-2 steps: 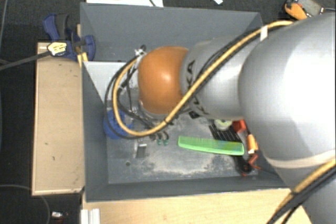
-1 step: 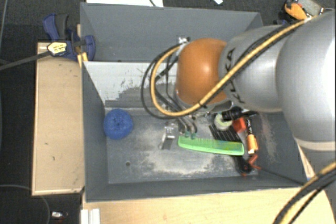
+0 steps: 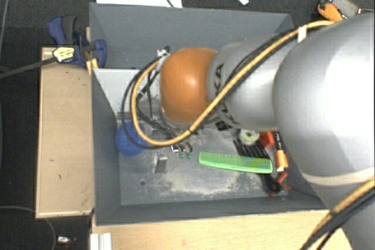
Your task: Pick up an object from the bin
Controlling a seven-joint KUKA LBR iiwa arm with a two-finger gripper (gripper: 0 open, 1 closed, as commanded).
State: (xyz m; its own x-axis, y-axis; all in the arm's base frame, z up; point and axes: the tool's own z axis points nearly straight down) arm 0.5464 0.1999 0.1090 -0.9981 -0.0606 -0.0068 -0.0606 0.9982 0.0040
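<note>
picking looks not yet done: arm low over the middle of the bin, blue ball at its nine o'clock, green comb at five, and whether the jaws are open or hold anything i cannot tell.

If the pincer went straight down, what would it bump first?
Probably the bare grey bin floor, between the blue round thing and the green comb. Depth under the pincer is hard to judge.
</note>
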